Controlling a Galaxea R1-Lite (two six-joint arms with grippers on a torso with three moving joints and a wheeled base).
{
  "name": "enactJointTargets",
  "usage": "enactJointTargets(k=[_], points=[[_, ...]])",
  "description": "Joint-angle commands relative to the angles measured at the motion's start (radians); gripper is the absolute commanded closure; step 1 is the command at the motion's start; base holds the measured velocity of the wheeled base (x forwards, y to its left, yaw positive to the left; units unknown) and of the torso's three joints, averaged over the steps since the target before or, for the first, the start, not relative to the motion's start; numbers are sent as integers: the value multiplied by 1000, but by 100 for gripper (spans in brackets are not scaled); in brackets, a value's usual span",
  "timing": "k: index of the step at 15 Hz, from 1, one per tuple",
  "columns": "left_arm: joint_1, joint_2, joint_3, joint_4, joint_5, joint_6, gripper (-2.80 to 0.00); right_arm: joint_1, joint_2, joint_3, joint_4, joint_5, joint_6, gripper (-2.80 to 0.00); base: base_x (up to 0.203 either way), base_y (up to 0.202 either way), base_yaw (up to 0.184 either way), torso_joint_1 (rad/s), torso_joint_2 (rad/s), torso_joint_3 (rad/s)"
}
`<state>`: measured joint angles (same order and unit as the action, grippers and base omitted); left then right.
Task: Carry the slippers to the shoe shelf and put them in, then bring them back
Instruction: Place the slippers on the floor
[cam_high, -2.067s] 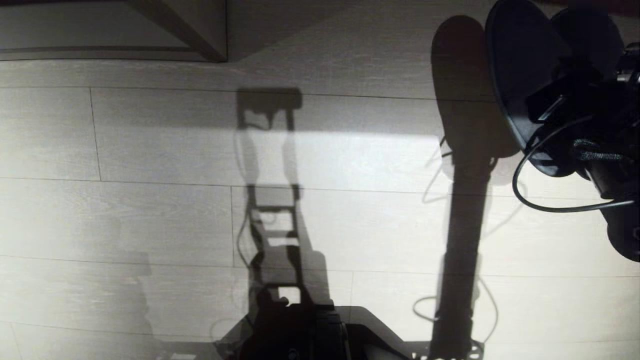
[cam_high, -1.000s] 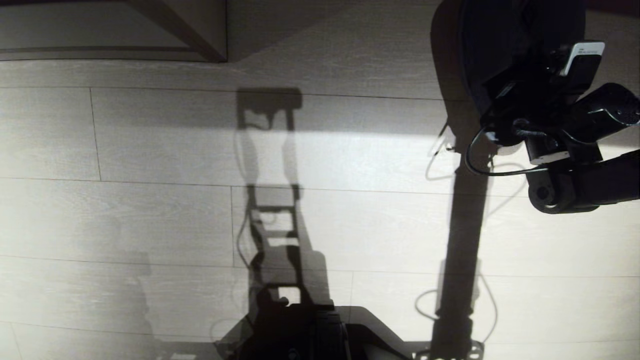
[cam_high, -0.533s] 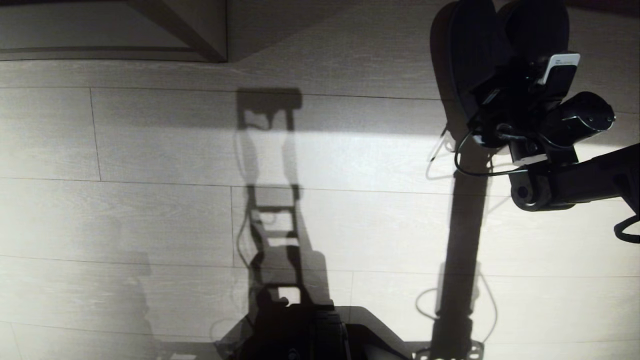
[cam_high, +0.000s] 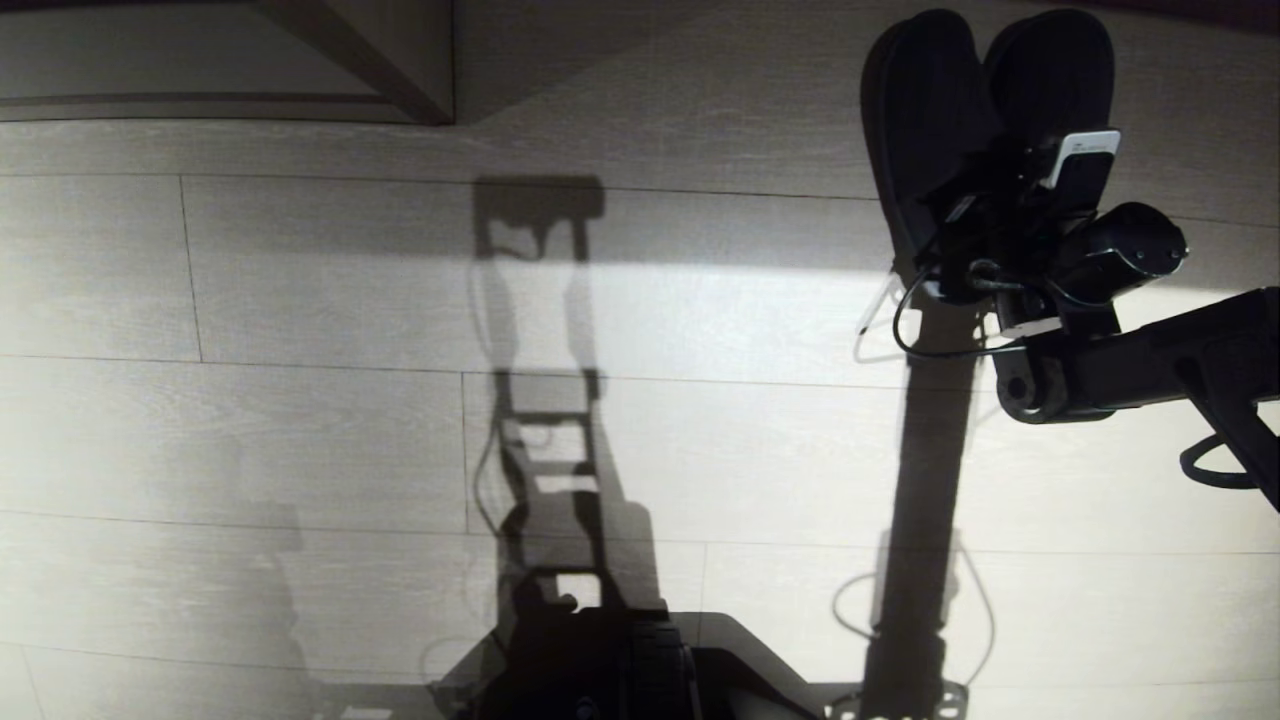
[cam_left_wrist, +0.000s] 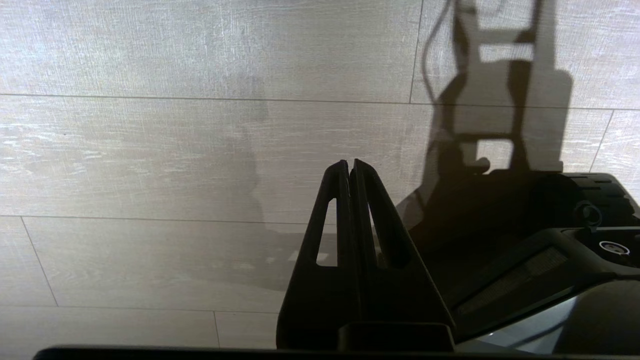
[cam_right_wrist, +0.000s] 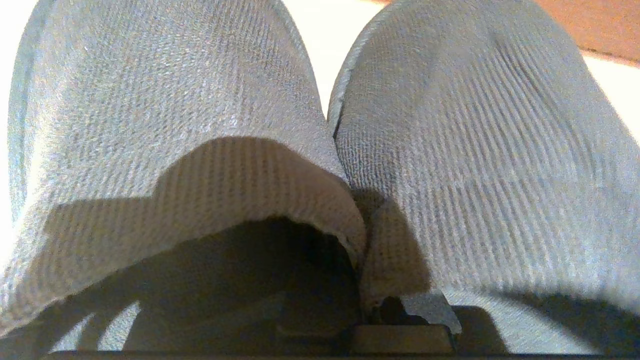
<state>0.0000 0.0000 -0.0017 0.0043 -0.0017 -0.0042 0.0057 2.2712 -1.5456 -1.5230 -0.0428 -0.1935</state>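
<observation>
The slippers (cam_high: 985, 110), a pair of dark, soft fabric shoes with rounded closed toes, hang side by side at the upper right of the head view, toes pointing away from the robot, clamped by the right pincer (cam_high: 985, 215). Seen from the right wrist, the slippers (cam_right_wrist: 450, 150) show a fine ribbed knit in grey-blue; the inner edges of the two uppers meet in the middle, where the right pincer (cam_right_wrist: 367, 280) is shut on the gathered cloth, one opening curling over the dark fingers. The right arm reaches in level from the right edge, a black cable looping beneath its wrist. Below lies the floor (cam_high: 300, 420) of pale wood-grain planks with thin dark seams, a bright band of light crossing it and long shadows of the robot's frame and arm falling across the boards. At the top left stands the shoe shelf (cam_high: 380, 60), its pale boards and a slanted darker panel partly cut off by the frame edge, well apart from the slippers. The left pincer (cam_left_wrist: 349, 167) is parked low over the floor beside the robot's dark base (cam_left_wrist: 550, 240), its two slotted black fingers pressed together with nothing between them. Compared with a second ago, the right arm has drawn the slippers lower in the head view and swung them flatter, so both rounded toes now show fully below the top edge.
</observation>
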Motion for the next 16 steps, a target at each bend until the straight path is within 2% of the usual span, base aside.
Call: enactJointTargets(k=[1, 4, 12, 13, 16], points=[[0, 0, 0, 0, 0, 0, 0, 0, 12, -13, -7, 0, -4, 0, 0, 0, 0, 0, 0, 0], [0, 0, 0, 0, 0, 0, 0, -1, 36, -54, -7, -1, -9, 0, 0, 0, 0, 0, 0, 0], [0, 0, 0, 0, 0, 0, 0, -1, 33, -52, -7, -2, -36, 0, 0, 0, 0, 0, 0, 0], [0, 0, 0, 0, 0, 0, 0, -1, 33, -51, -7, 0, -37, -280, 0, 0, 0, 0, 0, 0], [0, 0, 0, 0, 0, 0, 0, -1, 29, -45, -7, 0, -37, -280, 0, 0, 0, 0, 0, 0]])
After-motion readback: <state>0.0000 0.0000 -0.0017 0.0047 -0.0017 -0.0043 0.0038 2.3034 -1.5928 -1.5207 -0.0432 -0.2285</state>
